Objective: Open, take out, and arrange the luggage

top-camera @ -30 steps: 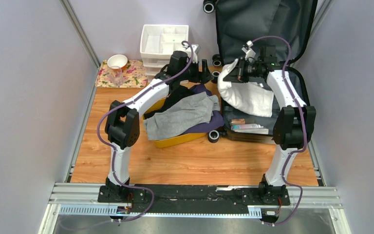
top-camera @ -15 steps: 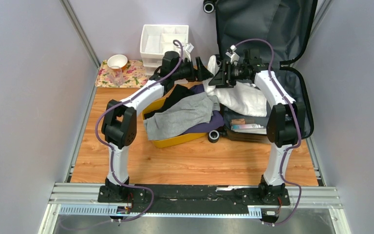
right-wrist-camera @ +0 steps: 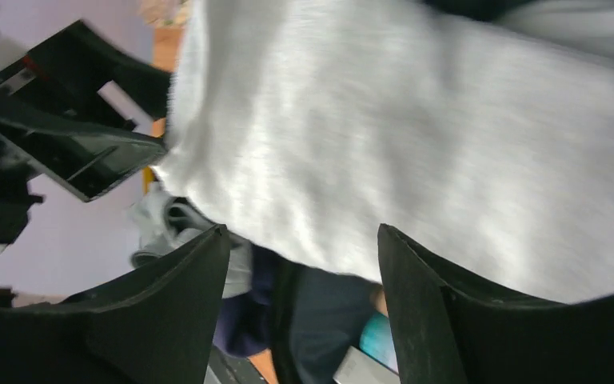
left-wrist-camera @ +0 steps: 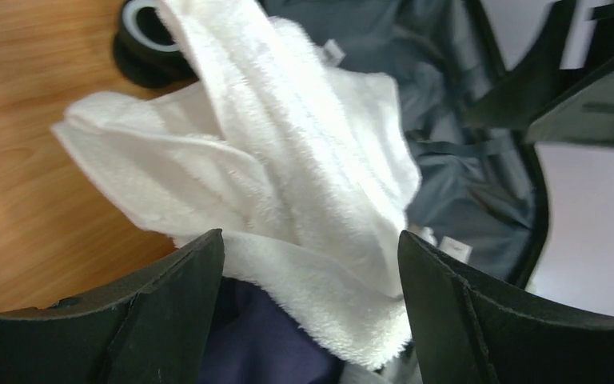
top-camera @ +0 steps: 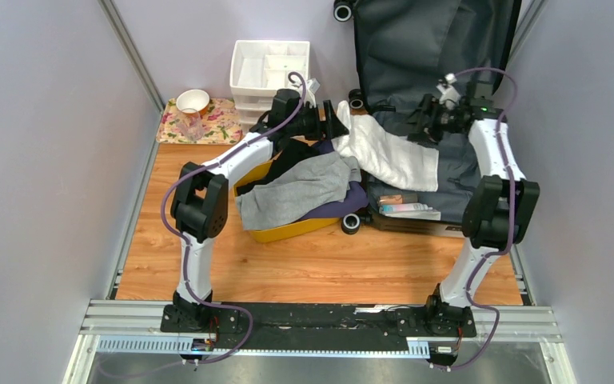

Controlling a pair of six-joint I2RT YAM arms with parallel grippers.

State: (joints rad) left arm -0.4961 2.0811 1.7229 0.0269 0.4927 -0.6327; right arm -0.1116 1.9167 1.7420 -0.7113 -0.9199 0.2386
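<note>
The right gripper [top-camera: 422, 122] has drawn back to the right and released the white towel [top-camera: 388, 156]. Its jaws stand apart above the luggage [top-camera: 440, 48], which lies open at the far right. The towel hangs over the luggage's left edge. The left gripper [top-camera: 337, 120] is spread wide just beside the towel's end and grasps nothing.

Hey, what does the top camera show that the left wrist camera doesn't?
Only the top view shows the yellow bin heaped with a grey garment, the white drawer organizer and the bowl. Only the left wrist view shows the small tag sewn on the towel. Both show the white towel lying across the edge of the open luggage, with the left gripper open beside it.
</note>
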